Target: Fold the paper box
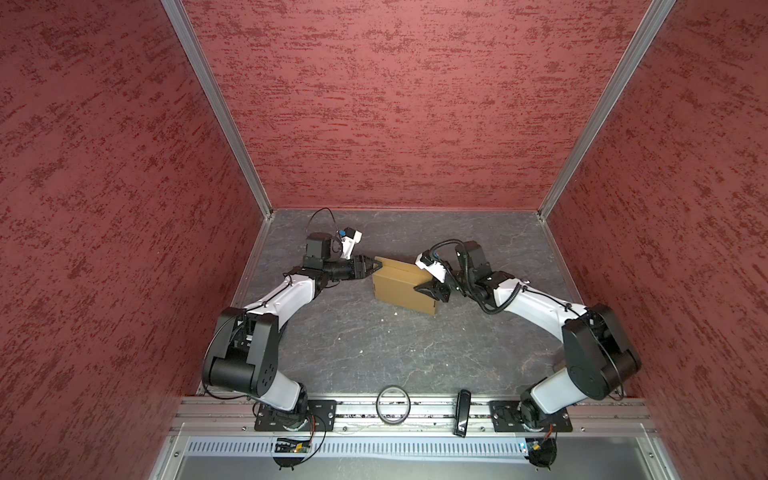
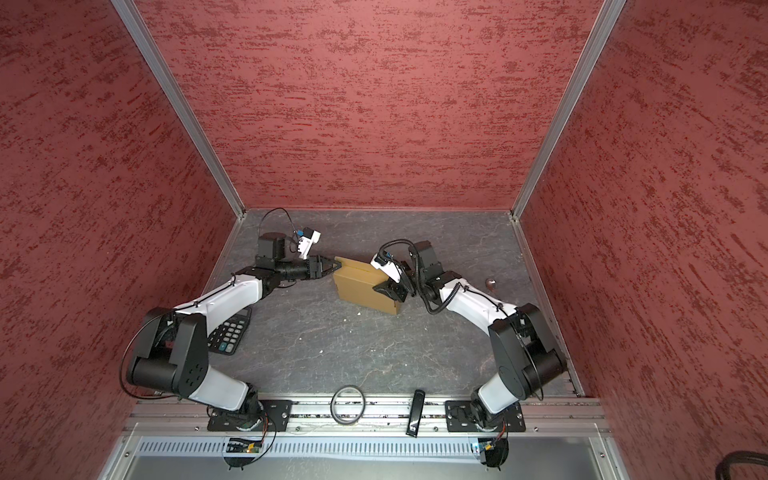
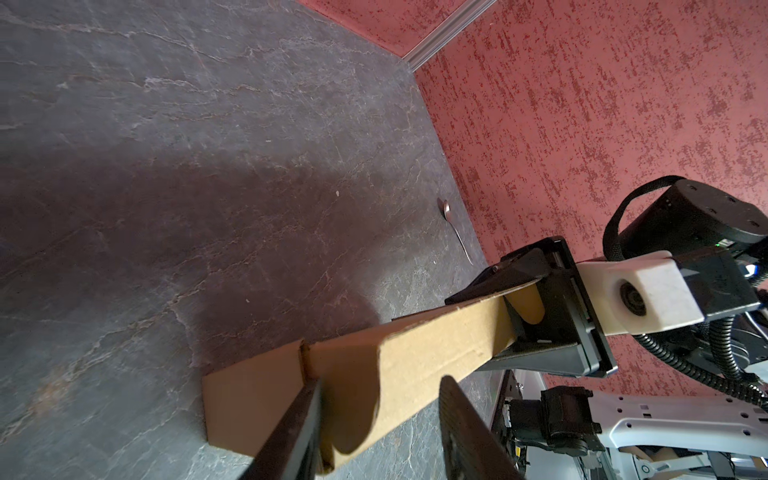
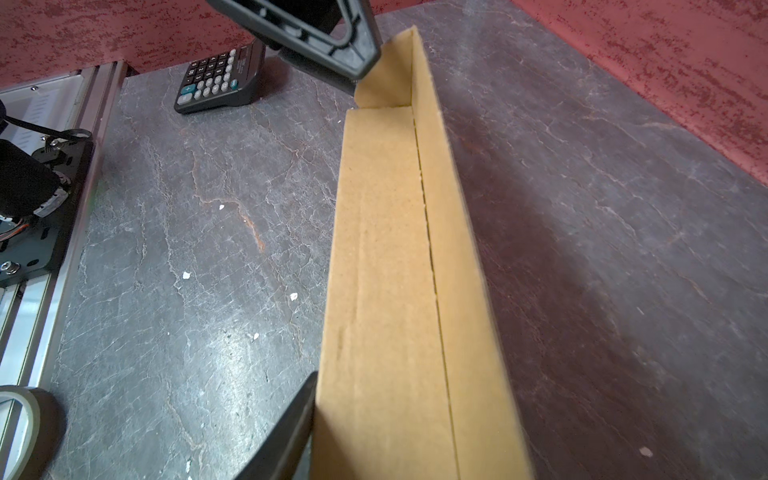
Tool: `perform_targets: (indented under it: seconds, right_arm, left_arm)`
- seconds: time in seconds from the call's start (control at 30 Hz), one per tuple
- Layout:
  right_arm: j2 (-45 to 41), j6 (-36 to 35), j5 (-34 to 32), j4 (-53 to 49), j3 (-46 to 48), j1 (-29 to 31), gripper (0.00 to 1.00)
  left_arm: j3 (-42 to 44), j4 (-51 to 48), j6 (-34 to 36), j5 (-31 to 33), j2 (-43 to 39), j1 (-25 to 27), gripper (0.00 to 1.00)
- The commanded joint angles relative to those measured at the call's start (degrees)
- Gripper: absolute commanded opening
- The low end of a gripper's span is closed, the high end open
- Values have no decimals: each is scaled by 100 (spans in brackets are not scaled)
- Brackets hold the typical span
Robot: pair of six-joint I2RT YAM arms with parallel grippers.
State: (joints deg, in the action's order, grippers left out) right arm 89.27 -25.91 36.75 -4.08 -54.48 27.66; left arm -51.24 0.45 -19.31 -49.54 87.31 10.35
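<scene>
1. Looking down in both top views, the paper box (image 1: pixel 401 286) (image 2: pixel 361 286) sits on the bench (image 1: pixel 353 345) toward the back middle. It is a shallow tan box with its long rear flap raised. The left pincer (image 1: pixel 371 268) meets its left rear corner, and the right pincer (image 1: pixel 432 289) is on its right end.
2. In the left wrist view, the left pincer (image 3: pixel 380 386) is spread, its fingers (image 3: pixel 291 419) straddling the rounded end tab (image 3: pixel 353 419), with one finger touching the cardboard edge. At the far end, the right pincer (image 3: pixel 511 320) pinches the box wall, a finger on each face. A spoon (image 3: pixel 451 220) lies near the red wall, well apart from the box.
3. In the right wrist view, the raised flap runs away along a scored crease (image 4: pixel 428 232). One right finger (image 4: pixel 286 432) is at the box's opposite side. A left finger (image 4: pixel 332 37) sits at the far corner tab. A calculator (image 4: pixel 220 83) lies beyond.
4. The step in hand looks like turning in that end tab. The right hold should likely stay firm as an anchor. The left should pinch close to the crease and bend along the score, gently, so the corrugation does not crush and the box does not skid.
</scene>
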Motion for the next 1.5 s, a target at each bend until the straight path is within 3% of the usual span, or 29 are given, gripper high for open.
perform_targets:
  seconds: [0.0, 0.13, 0.73, 1.47]
  right_arm:
    - [66, -30, -5, 109, -151, 73, 4]
    - [87, -44, -2, 109, -143, 73, 4]
    - [125, -121, -59, 47, -161, 73, 2]
    - [256, -152, -79, -65, -276, 72, 2]
  left_arm:
    - [171, 98, -64, 44, -101, 123, 41]
    - [228, 136, -89, 119, -158, 143, 37]
    - [123, -152, 43, 375, -513, 23, 35]
    - [273, -18, -42, 617, -535, -46, 17]
